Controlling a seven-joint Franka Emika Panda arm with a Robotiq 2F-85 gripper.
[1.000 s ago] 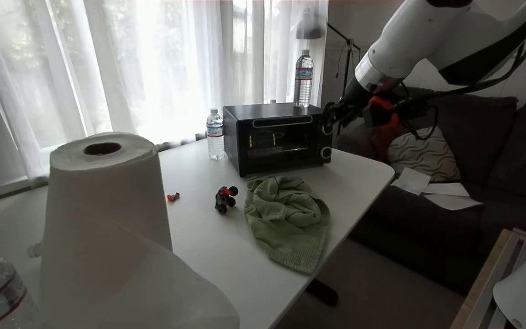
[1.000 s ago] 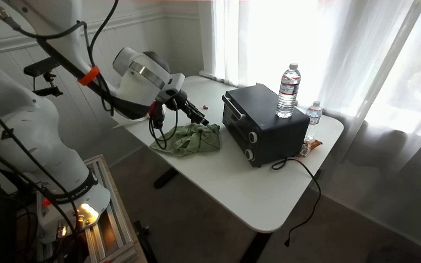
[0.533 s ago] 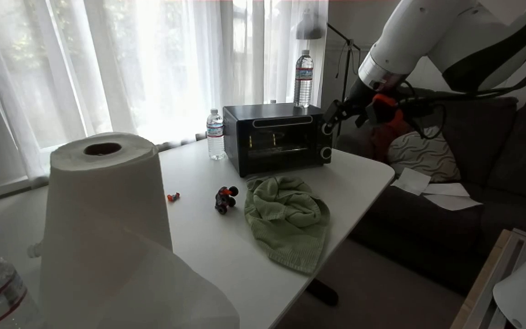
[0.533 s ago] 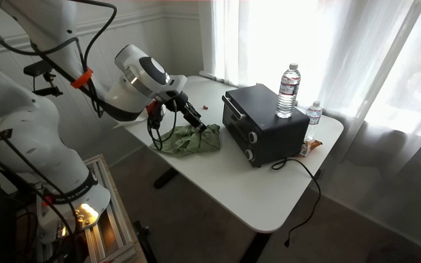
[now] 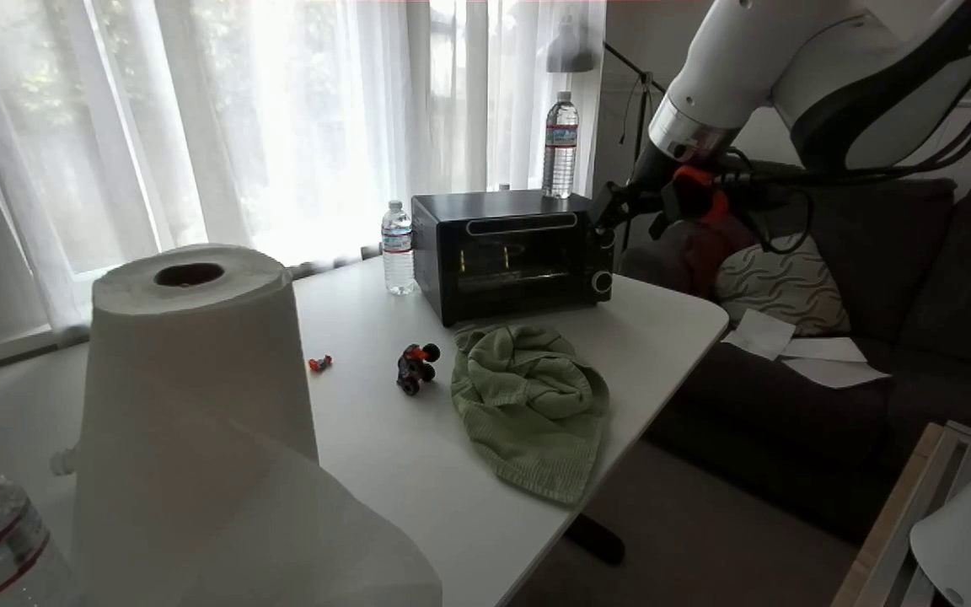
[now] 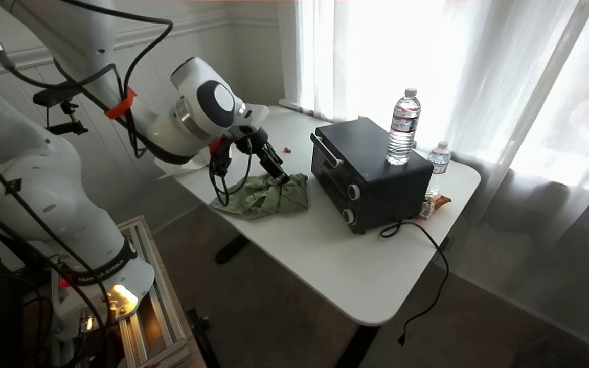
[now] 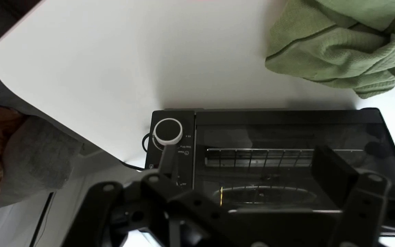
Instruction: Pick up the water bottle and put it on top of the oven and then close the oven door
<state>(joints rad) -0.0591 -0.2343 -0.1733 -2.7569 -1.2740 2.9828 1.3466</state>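
A clear water bottle with a red-edged label (image 5: 561,139) stands upright on top of the black oven (image 5: 485,205), near its control-panel side. The bottle (image 6: 403,128) and oven (image 6: 391,199) also show in the other camera's exterior view. The dark-glass oven door (image 5: 519,257) is shut, with its handle (image 6: 326,152) along the top edge. My gripper (image 5: 624,217) is in front of the oven, apart from the bottle. In the wrist view the gripper (image 7: 247,159) is open and empty, its fingers spread before the oven door (image 7: 269,133). The fingers hide the handle's ends there.
A green towel (image 5: 528,396) lies on the table in front of the oven. A second bottle (image 5: 398,253) stands beside the oven; another bottle (image 6: 436,171) stands behind it. A toy truck (image 5: 415,368), a paper towel roll (image 5: 199,362) and a power cord (image 6: 440,271) are around.
The arm's wrist has rotated and the gripper has stayed at about the same height and place. The bottle, oven and door have not moved.
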